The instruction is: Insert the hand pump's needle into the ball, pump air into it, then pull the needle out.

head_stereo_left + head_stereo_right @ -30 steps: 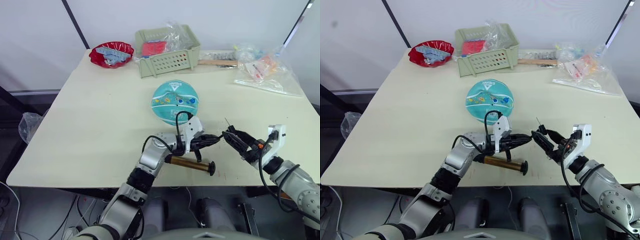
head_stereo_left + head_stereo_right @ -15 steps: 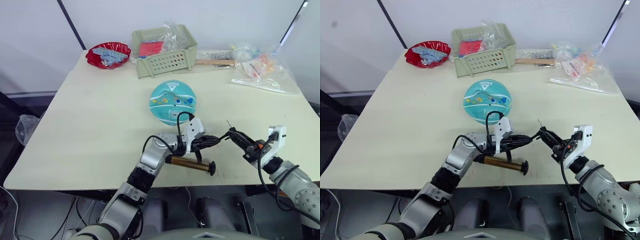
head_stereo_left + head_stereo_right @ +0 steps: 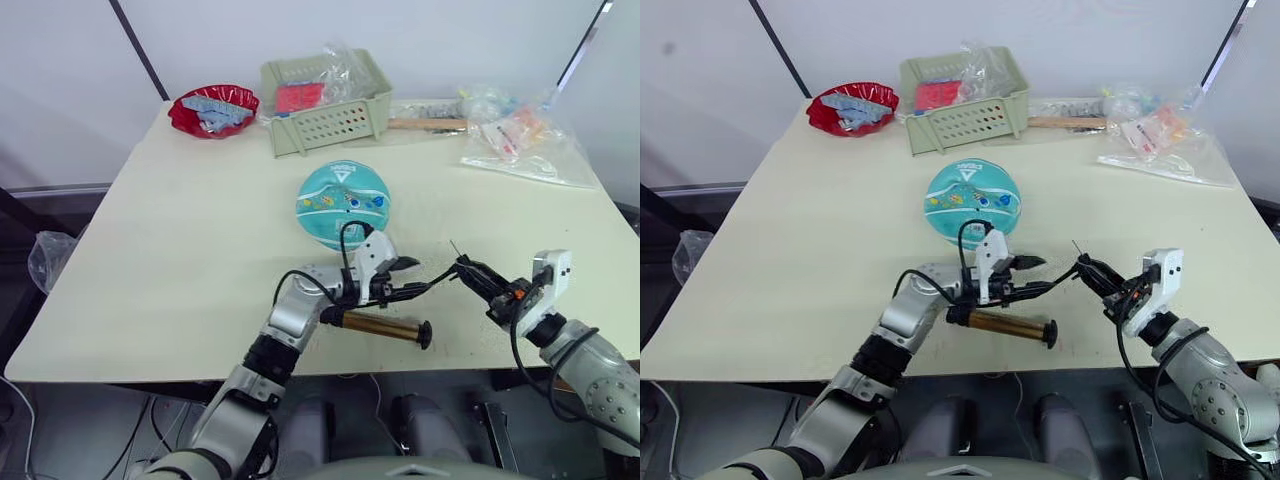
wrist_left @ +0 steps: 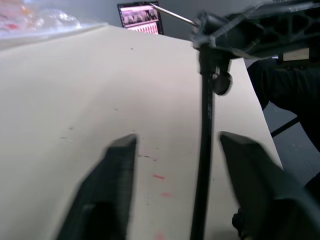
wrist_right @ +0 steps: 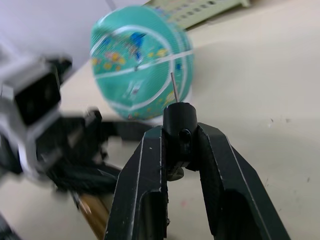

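Right gripper (image 3: 468,272) clamped on the small black fitting of the needle (image 5: 173,87), low over the near right part of the table (image 3: 180,240), pin pointing up and away toward the ball (image 3: 344,204). Left gripper (image 3: 395,279) spread open, fingers (image 4: 116,185) apart with the thin black hose (image 4: 204,150) running between them and touching neither, as far as the left wrist view lets on. Hose then stretched across the short gap to the fitting in the right gripper. Hand pump (image 3: 380,327) lying flat on the table near the front edge, brass barrel partly covered by the left wrist, black T-handle at the end toward the right arm. Ball resting mid-table just beyond the left gripper, well apart from the needle tip; valve hole not discernible in any view. Needle itself barely a hairline in the head views, clearer from the right wrist, seen against the teal surface but not touching it. At the far edge: green basket (image 3: 325,102), red bowl (image 3: 212,110), a wooden-handled tool (image 3: 428,124) partly hidden behind the basket, and clear bags (image 3: 520,140) with contents too jumbled to name.
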Robot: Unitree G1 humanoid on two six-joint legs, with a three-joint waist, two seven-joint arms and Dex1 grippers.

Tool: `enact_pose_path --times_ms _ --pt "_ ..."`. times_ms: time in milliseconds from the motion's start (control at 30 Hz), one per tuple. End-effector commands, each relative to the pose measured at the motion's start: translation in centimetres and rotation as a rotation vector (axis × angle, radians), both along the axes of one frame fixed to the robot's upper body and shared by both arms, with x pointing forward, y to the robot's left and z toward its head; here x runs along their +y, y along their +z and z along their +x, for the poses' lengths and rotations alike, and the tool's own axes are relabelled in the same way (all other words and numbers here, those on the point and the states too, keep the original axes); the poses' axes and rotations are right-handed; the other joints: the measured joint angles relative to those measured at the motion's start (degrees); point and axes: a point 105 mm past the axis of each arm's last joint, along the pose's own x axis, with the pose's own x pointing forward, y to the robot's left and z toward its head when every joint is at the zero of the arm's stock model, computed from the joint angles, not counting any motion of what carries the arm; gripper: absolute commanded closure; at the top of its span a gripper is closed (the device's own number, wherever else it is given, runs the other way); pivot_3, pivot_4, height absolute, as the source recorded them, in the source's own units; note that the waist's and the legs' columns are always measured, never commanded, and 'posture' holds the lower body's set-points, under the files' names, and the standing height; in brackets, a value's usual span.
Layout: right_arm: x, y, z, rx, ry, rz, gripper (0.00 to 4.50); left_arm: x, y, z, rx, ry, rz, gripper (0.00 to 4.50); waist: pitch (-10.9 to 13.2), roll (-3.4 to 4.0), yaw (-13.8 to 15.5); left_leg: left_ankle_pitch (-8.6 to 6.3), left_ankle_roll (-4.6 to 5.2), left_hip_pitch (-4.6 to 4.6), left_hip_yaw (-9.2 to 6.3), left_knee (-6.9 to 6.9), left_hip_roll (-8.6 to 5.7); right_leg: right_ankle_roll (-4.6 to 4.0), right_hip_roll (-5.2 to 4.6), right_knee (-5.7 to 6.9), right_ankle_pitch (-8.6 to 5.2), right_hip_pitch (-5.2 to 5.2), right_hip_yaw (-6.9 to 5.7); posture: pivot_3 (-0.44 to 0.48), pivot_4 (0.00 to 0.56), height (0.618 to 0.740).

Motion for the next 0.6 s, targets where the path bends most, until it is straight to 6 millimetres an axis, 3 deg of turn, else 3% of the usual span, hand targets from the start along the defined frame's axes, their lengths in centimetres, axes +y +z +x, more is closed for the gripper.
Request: enact_pose_path --times_ms 33,267,500,600 --pt "0.0 1.5 -0.5 -0.142 0.049 -0.108 4.17 1.0 4.0 0.0 -0.123 -0.023 -0.078 0.06 0.0 0.0 0.0 0.0 0.0 0.0 -0.01 -0.01 0.0 0.0 0.0 0.0 0.0 0.0 -0.01 0.0 0.15 0.74" --pt "-0.8 2.2 -0.9 -0.309 0.049 -0.221 4.17 5.3 7.2 0.7 -0.226 0.073 -0.091 0.06 0.0 -0.01 0.0 0.0 0.0 0.0 -0.01 -0.03 0.0 0.07 0.0 -0.03 0.03 0.0 -0.02 0.0 0.15 0.74" --pt "-1.0 2.5 -1.5 -0.419 0.085 -0.3 4.17 9.2 10.5 2.3 -0.293 0.213 -0.093 0.06 0.0 -0.05 0.1 0.0 -0.01 0.02 0.0 -0.03 0.0 0.08 0.0 -0.03 0.04 0.0 -0.03 0.0 0.15 0.74" --pt "-1.2 2.7 -2.0 -0.442 0.13 -0.294 4.17 11.8 11.6 3.9 -0.285 0.316 -0.095 0.06 0.0 -0.06 0.1 0.0 -0.01 0.02 0.0 -0.03 0.01 0.14 0.0 -0.03 0.07 0.0 -0.03 0.0 0.15 0.74"
